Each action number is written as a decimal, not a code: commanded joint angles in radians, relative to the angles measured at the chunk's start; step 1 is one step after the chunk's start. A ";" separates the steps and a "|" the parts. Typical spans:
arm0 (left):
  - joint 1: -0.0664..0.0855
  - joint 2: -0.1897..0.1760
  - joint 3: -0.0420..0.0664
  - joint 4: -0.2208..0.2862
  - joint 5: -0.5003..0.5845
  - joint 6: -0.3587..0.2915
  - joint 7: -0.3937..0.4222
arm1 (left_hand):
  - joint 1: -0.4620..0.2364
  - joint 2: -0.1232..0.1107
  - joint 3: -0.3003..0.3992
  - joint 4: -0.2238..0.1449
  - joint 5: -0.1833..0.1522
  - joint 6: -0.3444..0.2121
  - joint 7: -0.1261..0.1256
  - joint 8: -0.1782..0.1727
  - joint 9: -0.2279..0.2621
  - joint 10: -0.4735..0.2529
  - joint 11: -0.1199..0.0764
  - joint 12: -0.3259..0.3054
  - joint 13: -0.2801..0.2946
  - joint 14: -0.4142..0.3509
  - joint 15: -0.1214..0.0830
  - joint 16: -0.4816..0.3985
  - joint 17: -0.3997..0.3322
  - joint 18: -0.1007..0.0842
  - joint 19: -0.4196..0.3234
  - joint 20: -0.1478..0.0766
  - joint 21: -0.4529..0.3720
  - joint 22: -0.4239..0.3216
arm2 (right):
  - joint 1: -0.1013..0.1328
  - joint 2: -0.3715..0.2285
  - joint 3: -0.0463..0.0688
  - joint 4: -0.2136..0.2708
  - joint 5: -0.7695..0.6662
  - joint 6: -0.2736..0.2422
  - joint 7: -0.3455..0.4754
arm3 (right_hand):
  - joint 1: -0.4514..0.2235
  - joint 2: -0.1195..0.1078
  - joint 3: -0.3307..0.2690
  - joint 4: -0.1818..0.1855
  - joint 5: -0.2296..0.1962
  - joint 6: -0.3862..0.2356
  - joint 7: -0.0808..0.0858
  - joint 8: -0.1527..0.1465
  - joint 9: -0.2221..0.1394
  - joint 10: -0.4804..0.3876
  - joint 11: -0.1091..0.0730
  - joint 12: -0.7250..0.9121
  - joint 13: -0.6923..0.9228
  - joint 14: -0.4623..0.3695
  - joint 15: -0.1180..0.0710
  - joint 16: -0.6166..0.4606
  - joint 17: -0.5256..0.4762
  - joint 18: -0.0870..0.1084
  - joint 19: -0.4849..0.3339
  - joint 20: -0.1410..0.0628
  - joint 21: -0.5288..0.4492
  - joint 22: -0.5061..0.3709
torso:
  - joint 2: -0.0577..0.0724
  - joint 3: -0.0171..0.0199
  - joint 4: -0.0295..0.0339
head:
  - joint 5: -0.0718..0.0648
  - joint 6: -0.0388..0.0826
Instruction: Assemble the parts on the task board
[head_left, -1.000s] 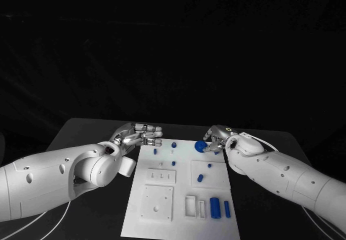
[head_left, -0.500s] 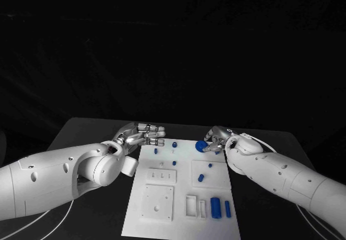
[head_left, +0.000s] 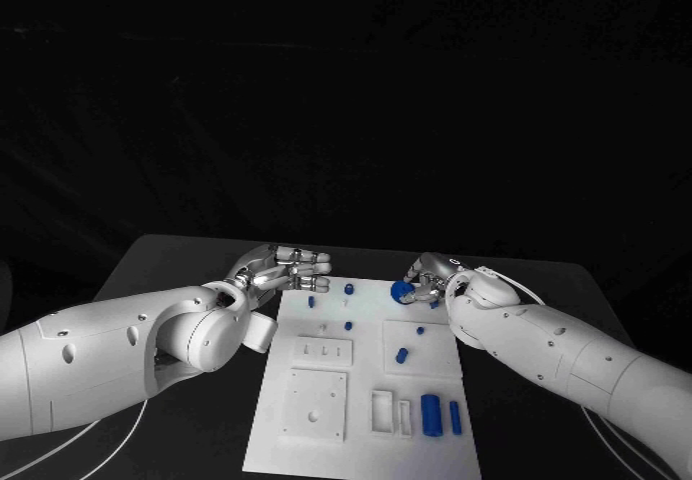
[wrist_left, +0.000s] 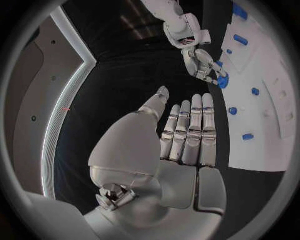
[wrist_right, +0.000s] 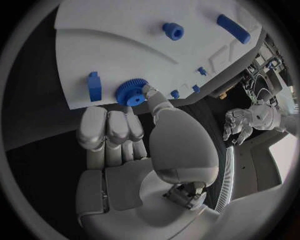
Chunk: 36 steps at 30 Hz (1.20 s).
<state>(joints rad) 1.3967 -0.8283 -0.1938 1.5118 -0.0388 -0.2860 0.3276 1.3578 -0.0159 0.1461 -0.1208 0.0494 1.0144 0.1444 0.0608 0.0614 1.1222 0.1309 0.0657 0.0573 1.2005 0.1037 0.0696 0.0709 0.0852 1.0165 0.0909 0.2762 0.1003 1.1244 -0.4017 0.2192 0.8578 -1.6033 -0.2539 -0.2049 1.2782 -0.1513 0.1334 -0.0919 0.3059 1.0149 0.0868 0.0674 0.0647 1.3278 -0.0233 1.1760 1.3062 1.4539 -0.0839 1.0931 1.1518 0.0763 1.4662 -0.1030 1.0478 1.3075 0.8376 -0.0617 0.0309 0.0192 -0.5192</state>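
Our right hand (head_left: 430, 283) pinches the blue gear (head_left: 402, 291) over the white board (head_left: 361, 440); light, rigid, toothed rim grips well. Left hand (head_left: 281, 268) hovers empty, fingers straight.

Hidden and cut off

Near end of the task board (head_left: 361, 455) cut by the head view's bottom edge. Far right corner covered by the right hand (head_left: 433, 278). Blue gear (wrist_right: 131, 92) partly masked by fingertips (wrist_right: 150, 92). Small blue parts (head_left: 348, 326) too tiny to identify.
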 joint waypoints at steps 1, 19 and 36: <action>0.002 0.003 0.001 0.001 -0.006 0.011 0.005 | 0.005 -0.006 0.001 -0.006 0.005 0.000 0.005 0.001 0.001 -0.006 -0.001 -0.006 0.000 -0.005 0.004 -0.003 -0.001 -0.006 -0.009 0.001 0.006 -0.001 | 0.000 0.003 0.000 -0.002 0.006 0.015 0.009 | 0.000 0.006 -0.001 0.007 -0.006 -0.006 0.005 -0.005 -0.002 0.004 0.004 0.000 0.002 0.004 0.002 0.004 0.000 -0.009 0.027 0.003 0.006 0.137 | -0.001 0.0000 -0.0008 | 0.000 -0.001; 0.002 0.005 0.001 -0.002 -0.007 0.013 0.002 | 0.005 -0.006 0.001 -0.006 0.005 0.000 0.005 0.001 0.001 -0.006 -0.001 -0.006 0.000 -0.005 0.004 -0.003 -0.001 -0.006 -0.009 0.001 0.006 -0.001 | 0.001 0.002 -0.001 -0.008 -0.009 0.060 -0.007 | -0.025 0.018 0.180 -0.084 0.125 0.058 0.014 -0.005 -0.001 0.003 0.018 0.005 0.008 0.002 0.013 0.013 0.001 -0.002 0.024 0.015 0.019 0.138 | 0.000 0.0033 -0.0029 | 0.002 -0.004; 0.002 0.007 0.001 -0.005 -0.008 0.018 -0.005 | 0.005 -0.006 0.001 -0.006 0.005 0.000 0.005 0.001 0.001 -0.006 -0.001 -0.006 0.000 -0.005 0.004 -0.003 -0.001 -0.006 -0.009 0.001 0.006 -0.001 | 0.001 0.005 -0.013 -0.004 -0.051 0.109 -0.021 | -0.072 0.034 0.222 -0.128 0.131 0.066 0.015 -0.006 -0.002 0.008 0.019 0.015 0.014 0.002 0.016 0.023 0.004 -0.002 0.022 0.018 0.041 0.141 | -0.001 0.0034 -0.0035 | 0.000 -0.009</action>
<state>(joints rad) 1.3967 -0.8239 -0.1938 1.5052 -0.0423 -0.2837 0.3204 1.3578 -0.0159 0.1461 -0.1208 0.0494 1.0144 0.1444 0.0608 0.0614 1.1222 0.1309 0.0657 0.0573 1.2005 0.1037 0.0696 0.0709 0.0851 1.0165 0.0909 0.2762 0.1005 1.1360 -0.3981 0.2129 0.8528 -1.6219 -0.2017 -0.2108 1.2042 -0.1249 0.3617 -0.2192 0.4377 1.0688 0.0982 0.0588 0.0616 1.3332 -0.0104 1.1864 1.3080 1.4575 -0.0729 1.1113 1.1571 0.0764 1.4630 -0.0925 1.0864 1.3073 0.8373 -0.0584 0.0284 0.0190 -0.5281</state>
